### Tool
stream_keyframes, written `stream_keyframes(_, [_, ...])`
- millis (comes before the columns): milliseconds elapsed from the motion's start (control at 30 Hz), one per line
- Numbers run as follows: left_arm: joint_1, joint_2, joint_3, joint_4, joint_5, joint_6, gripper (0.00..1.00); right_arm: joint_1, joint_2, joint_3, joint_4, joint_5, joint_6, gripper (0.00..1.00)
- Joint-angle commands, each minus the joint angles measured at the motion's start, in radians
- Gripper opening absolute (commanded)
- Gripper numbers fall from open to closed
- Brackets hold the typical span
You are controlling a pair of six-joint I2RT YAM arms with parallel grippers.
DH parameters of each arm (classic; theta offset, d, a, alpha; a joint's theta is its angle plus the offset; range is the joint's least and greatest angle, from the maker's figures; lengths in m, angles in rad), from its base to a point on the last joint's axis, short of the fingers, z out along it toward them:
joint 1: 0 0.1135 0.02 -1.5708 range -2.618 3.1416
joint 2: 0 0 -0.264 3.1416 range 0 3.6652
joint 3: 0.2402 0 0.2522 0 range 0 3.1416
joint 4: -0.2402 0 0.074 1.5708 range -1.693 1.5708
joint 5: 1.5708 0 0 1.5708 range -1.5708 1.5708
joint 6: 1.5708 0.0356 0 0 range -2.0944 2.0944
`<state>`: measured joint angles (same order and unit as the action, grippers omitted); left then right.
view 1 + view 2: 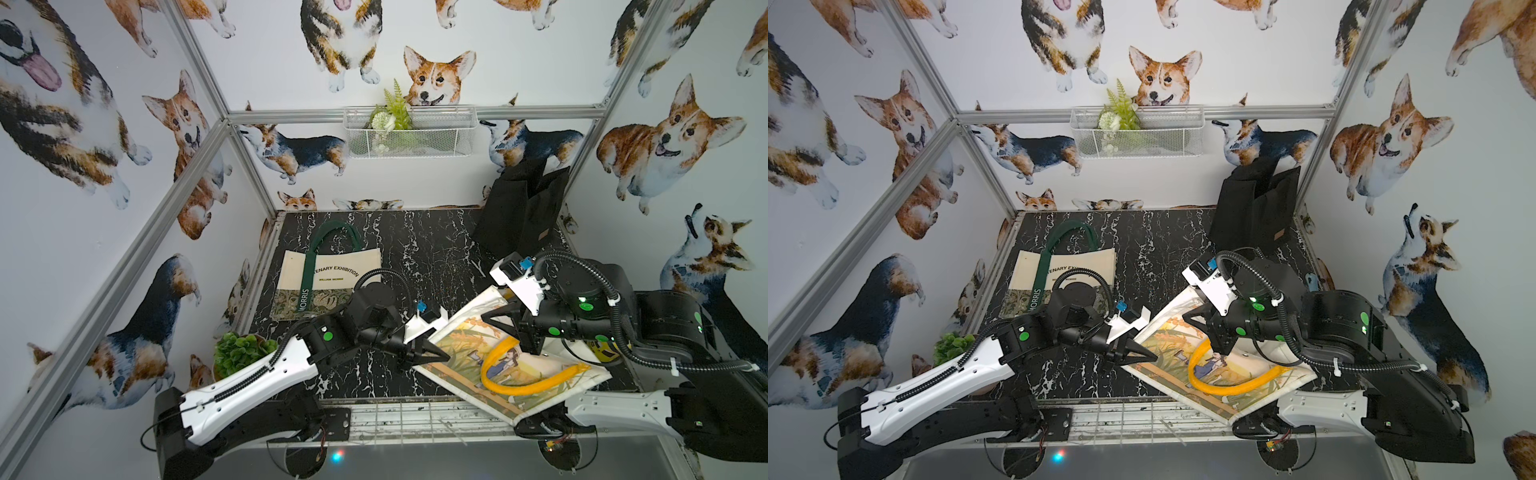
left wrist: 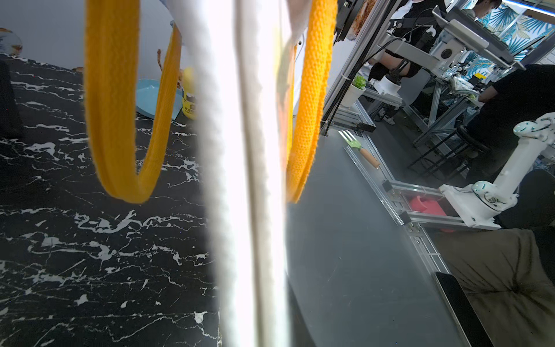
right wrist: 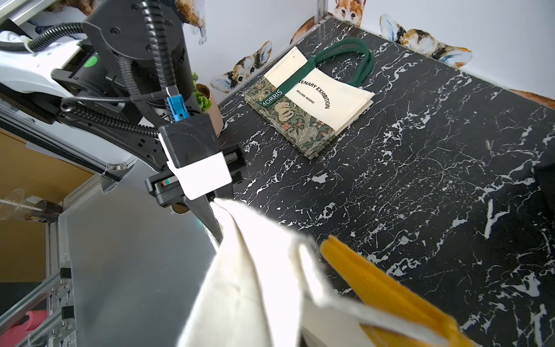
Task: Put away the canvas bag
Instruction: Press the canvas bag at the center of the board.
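Hanging above the bench (image 1: 374,249) was one canvas bag (image 1: 465,345), left fingers (image 1: 434,356) and right fingers (image 1: 496,320) clenched on its edges; thin pinches might slip, dangling yellow handles (image 1: 519,388) might snag.

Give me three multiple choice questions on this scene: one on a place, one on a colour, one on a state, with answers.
1. The green-handled bag lies: A in a pincer; B flat on the marble table; C hanging from the frame.
2. The painted bag's handles are: A yellow; B red; C blue.
3. The left pincer is: A wide open; B touching nothing; C shut on the painted bag's edge.
Answers: B, it lies flat, far left on the table; A, yellow loops show; C, its jaws pinch the cloth.
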<state>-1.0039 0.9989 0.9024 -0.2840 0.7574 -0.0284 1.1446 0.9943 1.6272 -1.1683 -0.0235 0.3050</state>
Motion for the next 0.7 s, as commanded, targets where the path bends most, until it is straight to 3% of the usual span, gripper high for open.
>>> stream_keyframes(0, [0.0,-0.012,-0.025,-0.032,0.032,-0.045,0.0,-0.005,0.002,-0.006,-0.027,0.116,0.025,0.0])
stream_keyframes(100, [0.0,-0.018,-0.04,0.031,0.033,-0.088,0.04,-0.006,0.036,-0.021,-0.043,0.047,0.022,0.0])
stream_keyframes(200, [-0.001,-0.012,-0.033,0.061,0.024,-0.09,0.31,0.007,0.063,-0.065,-0.015,-0.04,0.037,0.0])
stream_keyframes(300, [0.0,0.026,0.027,0.061,0.026,-0.066,0.38,0.038,0.084,-0.116,0.053,-0.099,0.051,0.0])
stream_keyframes(600, [0.0,0.206,0.196,0.05,0.105,-0.031,0.4,0.061,0.119,-0.171,0.213,-0.154,0.096,0.0])
stream_keyframes(667, [0.0,0.227,0.197,0.058,0.131,-0.03,0.24,0.062,0.119,-0.156,0.22,-0.156,0.102,0.0])
